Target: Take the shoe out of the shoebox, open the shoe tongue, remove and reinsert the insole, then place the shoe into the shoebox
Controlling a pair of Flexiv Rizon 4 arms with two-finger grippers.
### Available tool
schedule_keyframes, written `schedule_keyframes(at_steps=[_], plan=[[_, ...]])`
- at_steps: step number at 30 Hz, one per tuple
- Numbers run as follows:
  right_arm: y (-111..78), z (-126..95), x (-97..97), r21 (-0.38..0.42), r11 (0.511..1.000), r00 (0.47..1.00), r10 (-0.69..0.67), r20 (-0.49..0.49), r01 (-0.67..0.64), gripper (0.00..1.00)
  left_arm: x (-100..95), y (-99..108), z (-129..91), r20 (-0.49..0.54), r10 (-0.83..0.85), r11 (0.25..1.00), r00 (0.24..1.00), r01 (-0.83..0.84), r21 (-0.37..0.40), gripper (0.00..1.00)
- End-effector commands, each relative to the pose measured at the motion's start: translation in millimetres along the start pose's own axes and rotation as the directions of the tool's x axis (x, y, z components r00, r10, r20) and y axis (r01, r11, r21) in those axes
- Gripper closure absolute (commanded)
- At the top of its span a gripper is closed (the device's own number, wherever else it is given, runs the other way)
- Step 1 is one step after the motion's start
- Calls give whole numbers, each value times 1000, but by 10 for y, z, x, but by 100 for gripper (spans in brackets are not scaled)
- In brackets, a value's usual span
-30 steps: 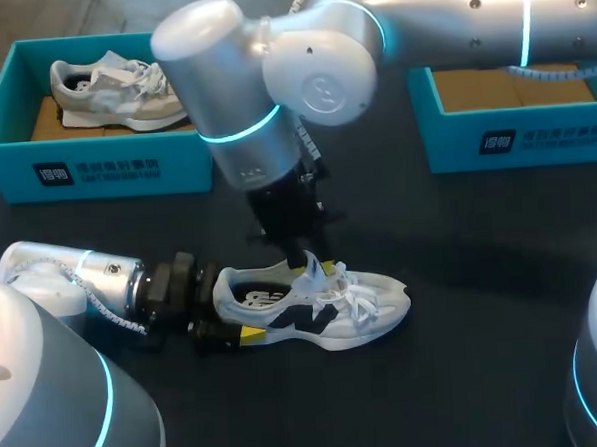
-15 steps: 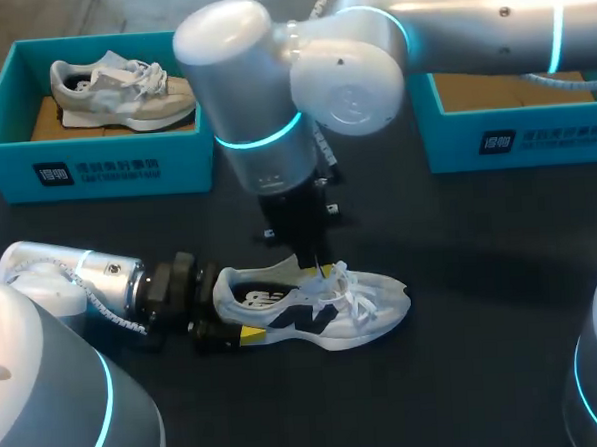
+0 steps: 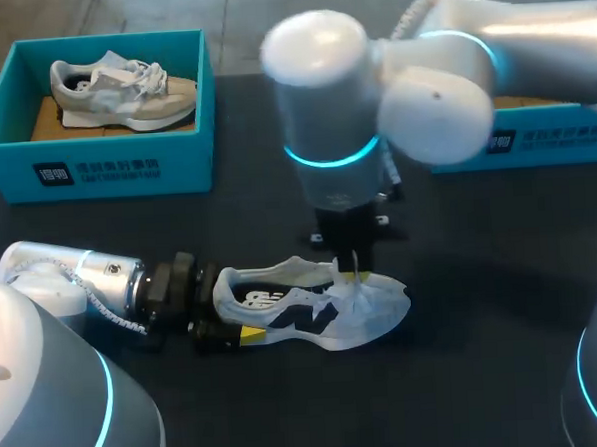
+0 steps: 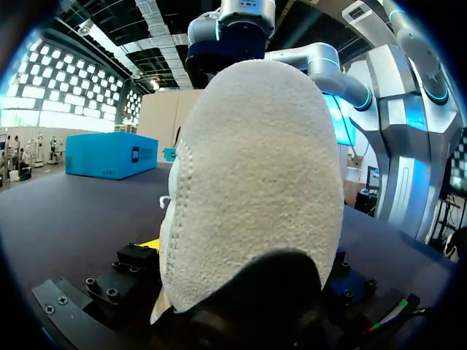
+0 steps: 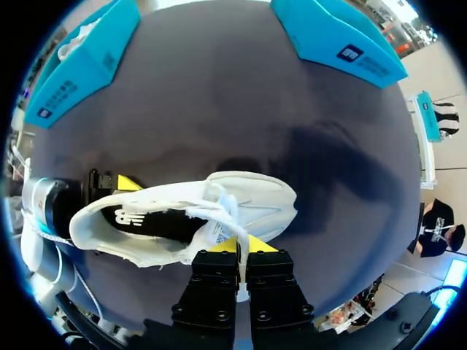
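My left gripper (image 3: 231, 309) clamps the heel of the shoe (image 3: 303, 313), which sits on the counter (image 3: 486, 354). Over the shoe's laces, my right gripper (image 5: 246, 246) has its fingers pressed together, pinching the tongue (image 5: 219, 232). Beyond the shoe's heel, a shoebox (image 3: 95, 169) holds a second shoe (image 3: 121, 93); beyond its toe stands the other shoebox (image 3: 535, 141).
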State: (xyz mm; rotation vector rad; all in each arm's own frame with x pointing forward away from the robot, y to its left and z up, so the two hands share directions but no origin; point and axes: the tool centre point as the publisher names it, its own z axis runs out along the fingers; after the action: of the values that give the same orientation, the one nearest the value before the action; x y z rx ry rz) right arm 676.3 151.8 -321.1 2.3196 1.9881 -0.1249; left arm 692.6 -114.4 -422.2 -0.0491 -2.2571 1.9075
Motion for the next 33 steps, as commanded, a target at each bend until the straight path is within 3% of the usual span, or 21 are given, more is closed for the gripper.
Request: schedule_keyframes(at_steps=[1,18,33], plan=[[-20,65,-234,-20,1000,953,15,-301,-22,100,-14,20,8,2,0,1000,1000,0,0,100],[49,257,-280,-37,999,886,-18,-463,2,100,-14,20,8,2,0,1000,1000,0,0,100],[-25,401,-277,14,1000,879,-4,-478,13,100,-14,20,8,2,0,1000,1000,0,0,100]])
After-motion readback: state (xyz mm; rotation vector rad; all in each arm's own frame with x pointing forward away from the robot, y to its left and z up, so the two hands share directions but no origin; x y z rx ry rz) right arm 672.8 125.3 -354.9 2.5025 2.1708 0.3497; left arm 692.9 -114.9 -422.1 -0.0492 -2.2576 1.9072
